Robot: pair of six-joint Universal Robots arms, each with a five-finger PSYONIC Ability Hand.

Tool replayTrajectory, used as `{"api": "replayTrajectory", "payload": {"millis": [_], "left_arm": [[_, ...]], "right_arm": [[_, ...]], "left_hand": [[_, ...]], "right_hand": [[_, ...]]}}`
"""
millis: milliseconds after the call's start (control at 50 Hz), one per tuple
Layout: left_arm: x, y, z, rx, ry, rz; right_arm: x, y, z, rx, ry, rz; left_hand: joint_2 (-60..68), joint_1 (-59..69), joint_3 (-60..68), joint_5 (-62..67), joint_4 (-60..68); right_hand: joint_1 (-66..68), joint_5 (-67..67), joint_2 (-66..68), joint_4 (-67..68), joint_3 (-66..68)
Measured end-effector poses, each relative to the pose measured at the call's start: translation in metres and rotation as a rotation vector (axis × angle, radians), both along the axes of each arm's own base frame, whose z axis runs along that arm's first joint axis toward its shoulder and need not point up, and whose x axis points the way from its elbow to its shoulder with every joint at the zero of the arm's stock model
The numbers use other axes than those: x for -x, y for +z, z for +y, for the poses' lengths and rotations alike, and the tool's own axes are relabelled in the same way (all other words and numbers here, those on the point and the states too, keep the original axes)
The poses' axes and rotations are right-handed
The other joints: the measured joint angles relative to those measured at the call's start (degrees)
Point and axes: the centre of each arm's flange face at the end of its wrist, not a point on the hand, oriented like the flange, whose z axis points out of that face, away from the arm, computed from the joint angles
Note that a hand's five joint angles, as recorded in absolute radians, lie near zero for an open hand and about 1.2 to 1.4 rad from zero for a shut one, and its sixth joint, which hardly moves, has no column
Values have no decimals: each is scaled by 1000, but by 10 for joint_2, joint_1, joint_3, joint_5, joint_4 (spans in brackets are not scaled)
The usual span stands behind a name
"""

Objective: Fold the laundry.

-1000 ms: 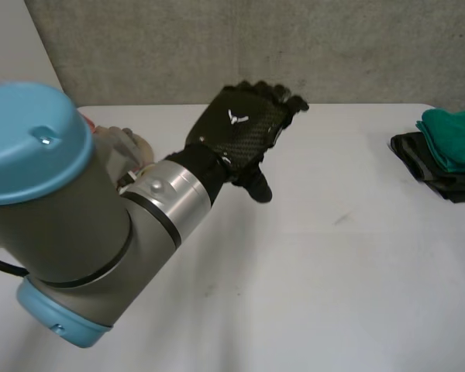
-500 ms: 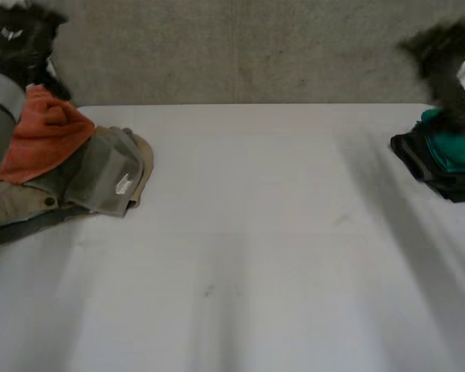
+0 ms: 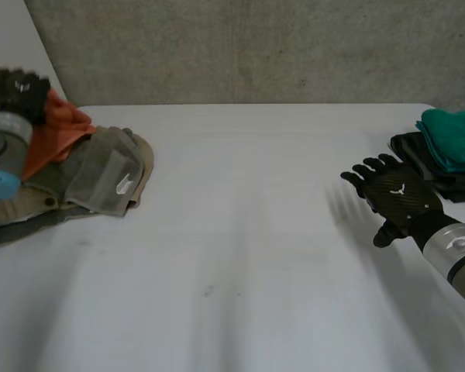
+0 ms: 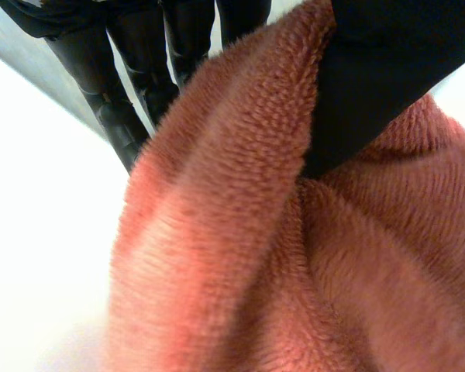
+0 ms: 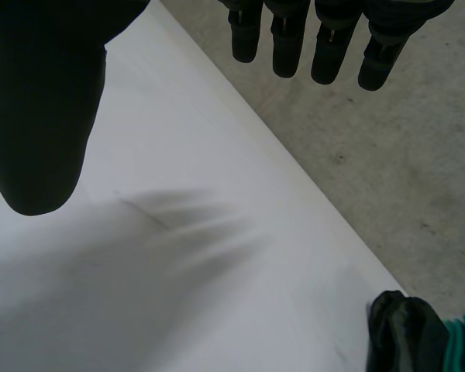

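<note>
white table (image 3: pixel 240 256) | unfolded laundry heap (image 3: pixel 101 182) left | folded stack (image 3: pixel 449 147) right

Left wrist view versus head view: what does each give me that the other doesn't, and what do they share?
Left wrist view: the fleece pile of the orange cloth close up, a fold pinched between the left robot hand's thumb and fingers. Head view: the open right robot hand over the table, the grey-beige laundry heap, the folded green and black stack. Shared: left robot hand on orange cloth.

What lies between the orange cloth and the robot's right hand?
Grey-beige garments beside the orange cloth, then bare table up to the right hand, in the head view.
</note>
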Motion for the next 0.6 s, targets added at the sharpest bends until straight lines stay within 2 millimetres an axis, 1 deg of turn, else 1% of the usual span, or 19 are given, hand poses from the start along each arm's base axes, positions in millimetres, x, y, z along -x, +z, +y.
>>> {"api": "replayTrajectory", "payload": {"millis": [60, 80, 100, 120, 140, 160, 220, 240, 260, 300, 360, 400, 440, 460, 480, 500, 540, 580, 600], "left_arm": [[28, 39, 28, 40, -54, 89], [28, 39, 28, 40, -54, 89], [41, 52, 41, 50, -83, 126], [59, 69, 63, 59, -136, 179], [72, 79, 77, 63, -172, 211], [75, 81, 81, 63, -182, 219], [119, 96, 135, 33, -332, 303], [126, 97, 144, 23, -359, 311], [139, 96, 161, 3, -407, 324], [162, 90, 190, -45, -494, 337], [183, 79, 219, -100, -577, 337], [201, 58, 236, -170, -631, 319], [217, 35, 251, -238, -672, 297], [226, 20, 260, -281, -693, 281], [235, 3, 269, -328, -711, 263], [239, -4, 273, -350, -717, 253], [247, -21, 283, -403, -725, 229], [250, -29, 288, -434, -716, 214], [250, -31, 289, -441, -710, 210]], "right_arm": [[3, 4, -2, 11, -18, -2], [3, 4, -2, 11, -18, -2], [4, 6, -3, 18, -29, -2], [6, 9, -4, 30, -43, -2], [6, 11, -5, 38, -53, -2], [7, 12, -5, 40, -55, -1], [9, 24, -7, 77, -92, -5], [10, 26, -7, 83, -99, -7], [11, 30, -8, 93, -112, -14], [12, 37, -9, 109, -134, -29], [14, 44, -10, 121, -155, -53], [14, 48, -11, 115, -166, -85], [14, 51, -12, 100, -173, -116], [14, 53, -12, 88, -175, -134], [14, 54, -13, 71, -176, -152], [14, 55, -13, 62, -176, -160], [13, 56, -12, 34, -175, -177], [12, 57, -11, 11, -174, -184], [12, 57, -10, -4, -174, -186]], "left_hand": [[0, 3, 0, 0, 0], [0, 3, 0, 0, 0], [0, 3, 0, 0, 0], [1, 3, 1, 0, 0], [1, 3, 2, 0, 1], [1, 3, 3, 0, 1], [1, 3, 7, 0, 1], [1, 3, 7, 0, 1], [1, 3, 7, 0, 1], [1, 3, 7, 0, 1], [1, 4, 7, 0, 1], [-15, 0, -5, -7, -12], [-81, -47, -72, -63, -82], [-122, -88, -110, -100, -122], [-221, -184, -207, -189, -212], [-257, -222, -243, -225, -248], [-411, -382, -390, -385, -406], [-498, -461, -480, -477, -498], [-498, -461, -480, -477, -498]], "right_hand": [[0, 0, 0, 0, 0], [0, 0, 0, 0, 0], [0, 0, 0, 0, 0], [0, 1, 0, 0, 0], [0, 1, 0, 0, 0], [0, 0, 0, 0, 0], [0, 0, 0, 0, 0], [0, 0, 0, 0, 0], [0, 0, 0, 0, 0], [0, 0, 0, 0, 0], [0, 0, 0, 0, 0], [0, 0, 0, 0, 0], [0, 0, 1, 0, 0], [0, 0, 1, 0, 0], [0, 0, 1, 0, 0], [0, 0, 1, 0, 0], [0, 0, 1, 0, 0], [0, 0, 1, 0, 0], [0, 0, 1, 0, 0]]}}
